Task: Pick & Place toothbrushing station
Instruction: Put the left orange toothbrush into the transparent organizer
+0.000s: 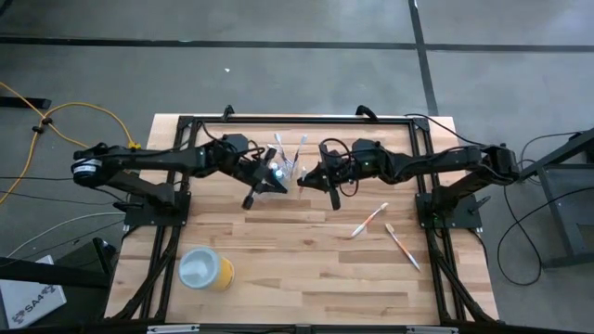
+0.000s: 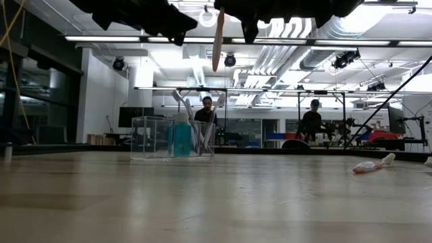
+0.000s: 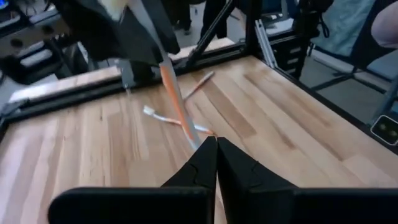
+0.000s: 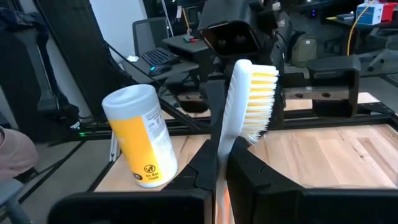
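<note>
Yellow cup (image 1: 206, 269) alone near front-left; surrounding tabletop (image 1: 297, 278) open.

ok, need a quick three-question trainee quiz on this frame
1. True or false: the right end effector grips a toothbrush.
2. How many toothbrushes lie loose on the table?
3. The yellow cup is: A on the floor, B upright on the table, C tipped on its side.

Key: 1 true. 2 two. 3 B.
</note>
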